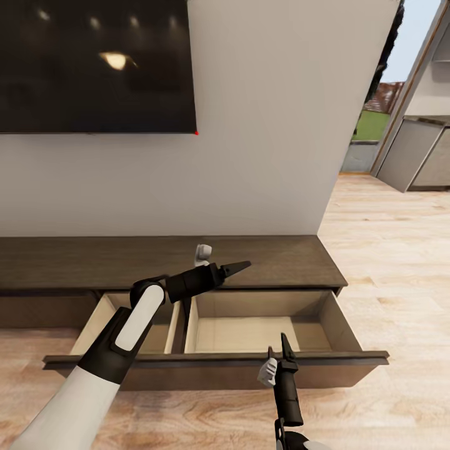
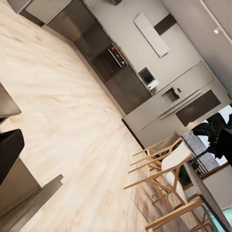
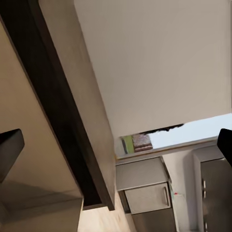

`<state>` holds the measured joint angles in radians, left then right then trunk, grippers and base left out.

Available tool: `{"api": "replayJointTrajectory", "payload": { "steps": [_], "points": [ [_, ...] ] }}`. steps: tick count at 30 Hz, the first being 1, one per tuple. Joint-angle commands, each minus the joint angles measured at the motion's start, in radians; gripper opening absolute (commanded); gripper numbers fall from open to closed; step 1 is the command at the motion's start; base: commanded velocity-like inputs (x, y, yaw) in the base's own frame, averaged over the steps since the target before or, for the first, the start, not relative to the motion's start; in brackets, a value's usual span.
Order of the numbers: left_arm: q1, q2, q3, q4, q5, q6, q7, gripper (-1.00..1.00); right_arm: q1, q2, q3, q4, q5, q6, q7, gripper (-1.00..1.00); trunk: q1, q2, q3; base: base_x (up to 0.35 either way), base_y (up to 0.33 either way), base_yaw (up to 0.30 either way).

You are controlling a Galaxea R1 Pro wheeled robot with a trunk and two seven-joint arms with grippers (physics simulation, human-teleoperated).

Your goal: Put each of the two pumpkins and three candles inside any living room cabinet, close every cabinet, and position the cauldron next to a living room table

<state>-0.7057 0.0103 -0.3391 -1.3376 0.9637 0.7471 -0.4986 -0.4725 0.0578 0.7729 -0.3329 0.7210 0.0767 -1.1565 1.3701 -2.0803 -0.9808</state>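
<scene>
Dark-brown cabinet (image 1: 294, 262), tan drawer open

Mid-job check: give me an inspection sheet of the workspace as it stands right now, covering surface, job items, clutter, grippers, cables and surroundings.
Surface: long dark-brown cabinet against the wall, top bare; light wood floor around it.
Job's things: cabinet drawer pulled open, tan interior, nothing seen inside the visible part; pumpkins, candles, cauldron: nothing seen.
Clutter: nothing seen.
Grippers: left gripper above the drawer's rear edge, pointing right, nothing seen in it, open or shut unclear; right gripper at the drawer front's rim, fingers apart, holding nothing.
Cables: nothing seen.
Surroundings: dark wall screen above the cabinet; kitchen units and an outdoor view to the right; wooden stools at a counter in the left wrist view.
</scene>
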Motion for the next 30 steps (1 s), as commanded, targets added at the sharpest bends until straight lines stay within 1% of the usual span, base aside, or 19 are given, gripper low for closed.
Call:
{"api": "replayJointTrajectory", "payload": {
  "steps": [1, 4, 9, 13, 15, 16, 18, 19, 20, 21, 22, 23, 24, 25, 26, 27, 28, 29, 30],
  "points": [
    [0.000, 0.000, 0.000, 0.000, 0.000, 0.000, 0.000, 1.00, 0.000, 0.000, 0.001, 0.000, 0.000, 0.000, -0.001, 1.00, -0.004, 0.007, 0.003, 0.000, 0.000, 0.000],
    [0.000, 0.000, -0.001, 0.000, 0.000, 0.000, 0.000, 1.00, 0.000, 0.000, 0.001, -0.004, 0.000, 0.001, -0.004, 1.00, -0.015, 0.028, 0.013, 0.000, 0.000, 0.000],
    [0.000, 0.000, -0.001, 0.000, 0.000, 0.001, 0.001, 1.00, 0.000, -0.001, 0.001, -0.051, -0.001, 0.004, -0.003, 1.00, -0.035, 0.063, 0.028, 0.000, 0.000, 0.000],
    [0.000, 0.000, -0.001, 0.000, 0.000, 0.001, 0.007, 1.00, 0.000, -0.007, -0.004, -0.067, -0.001, 0.004, 0.000, 1.00, -0.050, 0.091, 0.041, 0.000, 0.000, 0.000],
    [0.000, -0.001, -0.002, 0.000, 0.000, 0.001, 0.016, 1.00, 0.000, -0.008, -0.026, -0.073, -0.001, 0.003, 0.001, 1.00, -0.058, 0.105, 0.047, 0.000, 0.000, 0.000],
    [0.000, -0.001, -0.003, 0.000, 0.000, 0.001, 0.027, 1.00, 0.000, -0.007, -0.062, -0.082, -0.001, 0.002, 0.005, 1.00, -0.061, 0.112, 0.050, 0.000, 0.000, 0.000],
    [0.000, -0.001, -0.004, -0.001, 0.002, 0.001, 0.063, 1.00, 0.000, -0.006, -0.167, -0.132, -0.002, 0.001, 0.029, 1.00, -0.069, 0.126, 0.056, 0.000, 0.000, 0.000],
    [0.000, -0.001, -0.004, -0.001, 0.002, 0.001, 0.080, 1.00, 0.000, -0.003, -0.223, -0.169, -0.002, 0.000, 0.063, 1.00, -0.073, 0.133, 0.060, 0.000, 0.000, 0.000],
    [0.000, -0.001, -0.004, -0.001, 0.002, 0.001, 0.088, 1.00, 0.000, -0.002, -0.256, -0.192, -0.002, 0.000, 0.089, 1.00, -0.077, 0.140, 0.063, 0.000, 0.000, 0.000],
    [0.000, -0.001, -0.004, -0.002, 0.003, 0.001, 0.098, 1.00, 0.000, 0.001, -0.309, -0.227, -0.003, 0.000, 0.134, 1.00, -0.081, 0.147, 0.066, 0.000, 0.000, 0.000],
    [0.000, 0.000, -0.004, -0.003, 0.002, 0.001, 0.103, 1.00, 0.000, 0.003, -0.402, -0.276, -0.012, 0.000, 0.195, 1.00, -0.084, 0.154, 0.069, 0.000, 0.000, 0.000],
    [0.000, 0.000, -0.003, -0.003, 0.001, 0.001, 0.104, 1.00, 0.000, 0.004, -0.428, -0.288, -0.016, 0.000, 0.212, 1.00, -0.088, 0.161, 0.072, 0.000, 0.000, 0.000],
    [0.000, 0.001, -0.002, -0.003, 0.001, 0.001, 0.106, 1.00, 0.000, 0.005, -0.476, -0.311, -0.027, 0.000, 0.248, 1.00, -0.092, 0.168, 0.075, 0.000, 0.000, 0.000],
    [0.000, 0.001, -0.001, -0.002, 0.000, 0.001, 0.109, 1.00, 0.000, 0.005, -0.515, -0.332, -0.038, 0.000, 0.289, 1.00, -0.096, 0.175, 0.078, 0.000, 0.000, 0.000],
    [0.000, 0.002, 0.000, -0.002, 0.000, 0.001, 0.113, 1.00, 0.000, 0.005, -0.545, -0.351, -0.048, 0.000, 0.339, 1.00, -0.100, 0.182, 0.082, 0.000, 0.000, 0.000],
    [0.000, 0.002, 0.000, -0.003, 0.000, 0.001, 0.116, 1.00, 0.000, 0.005, -0.556, -0.359, -0.051, 0.000, 0.367, 1.00, -0.104, 0.189, 0.085, 0.000, 0.000, 0.000],
    [0.000, 0.003, 0.002, -0.003, 0.000, 0.001, 0.130, 1.00, 0.000, 0.005, -0.578, -0.383, -0.059, 0.001, 0.460, 1.00, -0.107, 0.196, 0.088, 0.000, 0.000, 0.000],
    [0.000, 0.004, 0.002, -0.004, 0.000, 0.002, 0.149, 1.00, 0.000, 0.005, -0.588, -0.402, -0.062, 0.004, 0.538, 1.00, -0.111, 0.203, 0.091, 0.000, 0.000, 0.000],
    [-0.001, 0.004, 0.003, -0.005, 0.000, 0.002, 0.187, 1.00, 0.000, 0.005, -0.603, -0.433, -0.071, 0.008, 0.644, 1.00, -0.115, 0.210, 0.094, 0.000, 0.000, 0.000]
  ]
}}
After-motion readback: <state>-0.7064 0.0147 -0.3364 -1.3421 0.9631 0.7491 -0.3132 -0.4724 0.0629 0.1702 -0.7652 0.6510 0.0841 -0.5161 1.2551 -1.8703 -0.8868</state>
